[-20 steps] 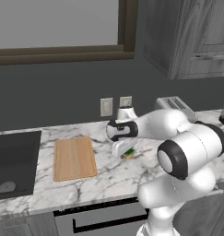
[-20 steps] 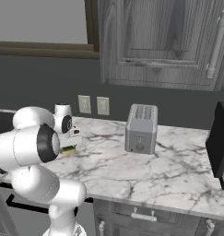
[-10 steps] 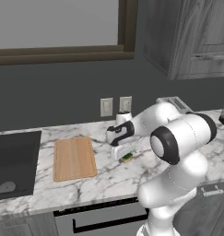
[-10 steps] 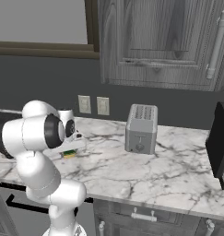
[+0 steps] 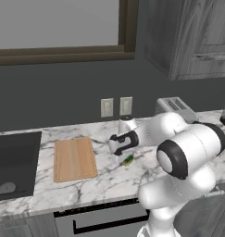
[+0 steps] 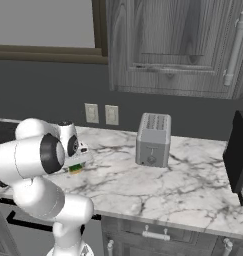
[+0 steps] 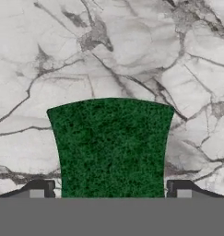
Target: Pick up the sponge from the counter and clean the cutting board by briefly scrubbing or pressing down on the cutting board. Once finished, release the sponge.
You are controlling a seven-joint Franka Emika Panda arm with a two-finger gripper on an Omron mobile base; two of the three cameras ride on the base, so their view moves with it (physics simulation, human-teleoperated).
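Since a second ago the arm has swung lower and the jaws (image 5: 124, 159) have come down over the sponge; the sponge has shifted a little toward the front edge; the other table things have not moved. The table (image 5: 109, 178) is one long marble slab, with bare marble ahead of the jaws and toward its front edge. One cutting board (image 5: 75, 158) lies flat, well apart from the jaws, on the sink side. One toaster (image 6: 153, 139) stands well off on the other side. One sponge (image 7: 111, 147) sits on the table directly between the jaws, which stand open, one tip just beside each edge.
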